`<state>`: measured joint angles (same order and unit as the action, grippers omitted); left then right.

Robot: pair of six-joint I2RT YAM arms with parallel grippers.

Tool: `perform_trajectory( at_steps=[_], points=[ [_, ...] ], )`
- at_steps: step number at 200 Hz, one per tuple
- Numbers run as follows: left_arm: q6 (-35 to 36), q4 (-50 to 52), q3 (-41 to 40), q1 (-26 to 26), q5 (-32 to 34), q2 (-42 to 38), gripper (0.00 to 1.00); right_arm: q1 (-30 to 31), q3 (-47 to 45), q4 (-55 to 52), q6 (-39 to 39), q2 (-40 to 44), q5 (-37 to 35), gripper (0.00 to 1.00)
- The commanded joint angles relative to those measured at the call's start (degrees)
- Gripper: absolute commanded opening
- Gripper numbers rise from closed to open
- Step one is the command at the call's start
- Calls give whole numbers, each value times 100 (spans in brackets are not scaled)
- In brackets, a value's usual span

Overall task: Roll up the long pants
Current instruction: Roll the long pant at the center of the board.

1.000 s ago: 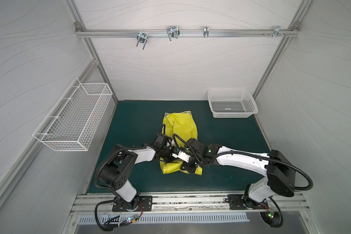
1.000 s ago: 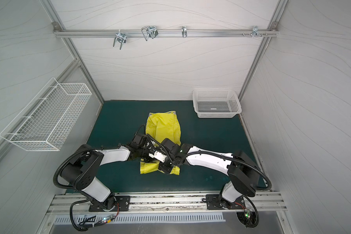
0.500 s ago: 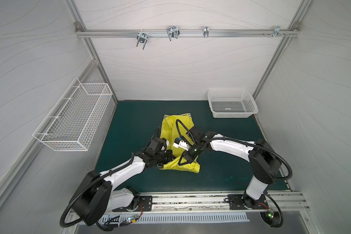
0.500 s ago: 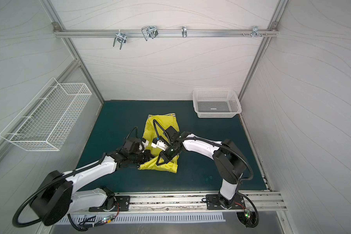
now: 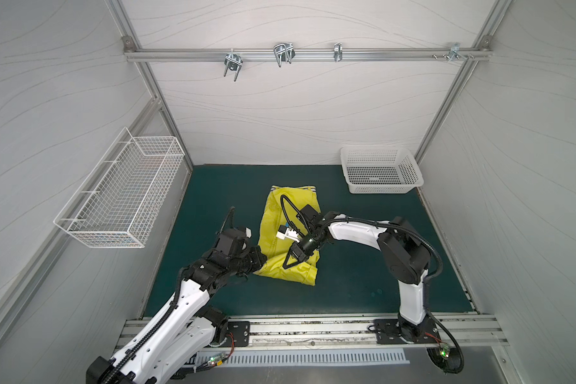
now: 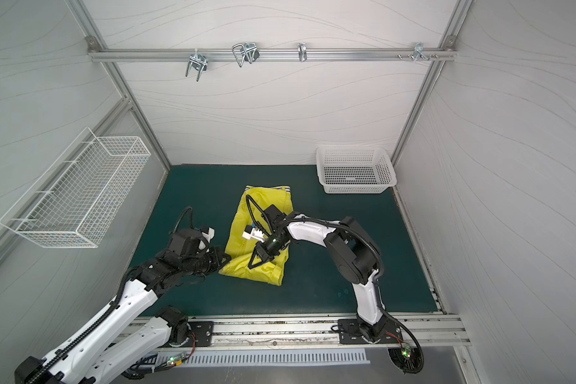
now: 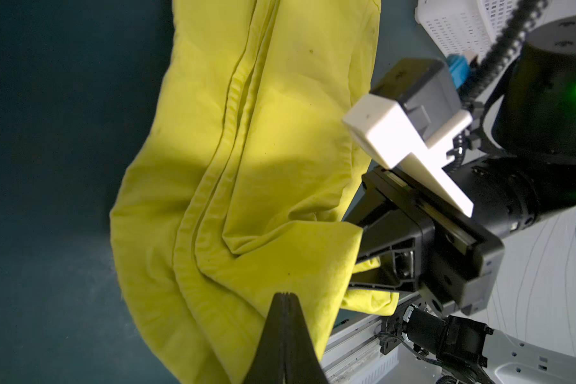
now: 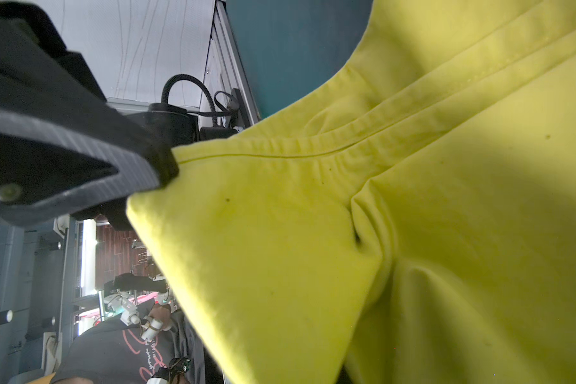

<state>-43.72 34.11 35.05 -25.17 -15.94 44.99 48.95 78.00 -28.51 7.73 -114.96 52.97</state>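
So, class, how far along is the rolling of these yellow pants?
Done: the long pants lie flat, folded lengthwise. In hand: right gripper is shut on the hem end, holding it raised for the first turn. Left: no roll shows yet; nearly all the length up to the striped waistband remains.

White panel walls (image 5: 296,109) surround a dark green floor (image 5: 230,199) under a hooked rail (image 5: 306,55).
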Motion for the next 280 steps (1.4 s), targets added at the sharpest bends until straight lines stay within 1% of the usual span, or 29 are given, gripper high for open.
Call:
perform_trajectory(
  at_steps=[1,28,52,70,95,120,148,175,198,222,231,242,254,259,266,280],
  points=[
    [1,-57,-22,3,21,-37,0,-87,339,-153,-51,-411,170,4],
    [21,-88,60,3,10,-6,0,-100,567,-279,-27,-763,121,4],
    [142,189,269,3,113,-103,0,-114,545,-238,38,-826,-31,5],
    [159,192,252,3,112,-76,0,-131,498,-142,121,-858,-37,6],
    [53,-146,33,-2,-59,159,0,-133,463,-59,193,-872,-70,6],
    [81,-630,-160,4,263,395,0,-137,307,150,344,-770,-75,6],
    [149,-1165,-96,3,443,947,0,-139,216,268,441,-704,-76,8],
    [237,-1579,47,3,399,1733,0,-149,175,355,508,-670,-98,11],
    [282,-1874,72,14,594,2342,0,-161,95,500,599,-564,-146,12],
    [425,-2148,49,109,866,2837,0,-212,-219,769,706,-197,-481,23],
    [460,-2247,61,180,815,3022,0,-206,-369,837,658,63,-736,30],
    [508,-2390,72,241,754,3214,0,-180,-559,869,592,438,-1171,36],
    [544,-2505,94,271,701,3400,0,-106,-748,799,405,860,-1961,41],
    [562,-2537,114,280,684,3476,0,-23,-811,696,288,1102,-2410,41],
    [588,-2586,144,282,680,3570,0,183,-963,609,107,1413,-3476,42],
    [642,-2679,193,298,606,3744,0,921,-1366,743,-655,2061,-5501,53]
  ],
)
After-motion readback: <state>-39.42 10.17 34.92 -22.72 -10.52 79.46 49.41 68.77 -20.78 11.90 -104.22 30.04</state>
